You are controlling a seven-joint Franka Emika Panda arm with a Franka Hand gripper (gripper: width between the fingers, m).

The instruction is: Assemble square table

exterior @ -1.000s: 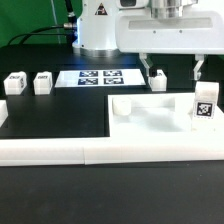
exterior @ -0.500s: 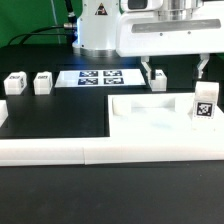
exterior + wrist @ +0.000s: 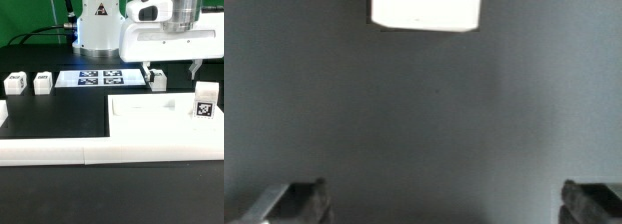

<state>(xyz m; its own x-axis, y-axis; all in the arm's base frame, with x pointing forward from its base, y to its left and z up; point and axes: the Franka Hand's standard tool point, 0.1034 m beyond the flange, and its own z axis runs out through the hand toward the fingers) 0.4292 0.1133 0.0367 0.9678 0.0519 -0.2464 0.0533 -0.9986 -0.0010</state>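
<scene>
A black table (image 3: 60, 115) fills the scene, edged at the front by a long low white border wall (image 3: 60, 150), with the arm's white base (image 3: 97, 25) at the back. The gripper (image 3: 172, 68) hangs above the table with its two fingers (image 3: 148, 68) spread wide and nothing between them.

In the exterior view, the square slab (image 3: 150, 112) of the table lies flat just in front of the fingers, nearer the camera. A tagged leg post (image 3: 205, 103) stands upright at the slab's end on the exterior view's right; whether it sits in a hole cannot be told. A short leg post (image 3: 158, 79) lies just beside the finger on the exterior view's left. Two more posts (image 3: 14, 83) (image 3: 42, 82) lie well apart from the fingers, far to the exterior view's left, beyond the marker board (image 3: 98, 77).

The wrist view shows what the other cannot: the gap between the fingertips (image 3: 295, 200) holds only bare dark surface (image 3: 423, 110). One white block (image 3: 423, 13) lies ahead of them, cut off by the frame edge — which part it is cannot be told.
</scene>
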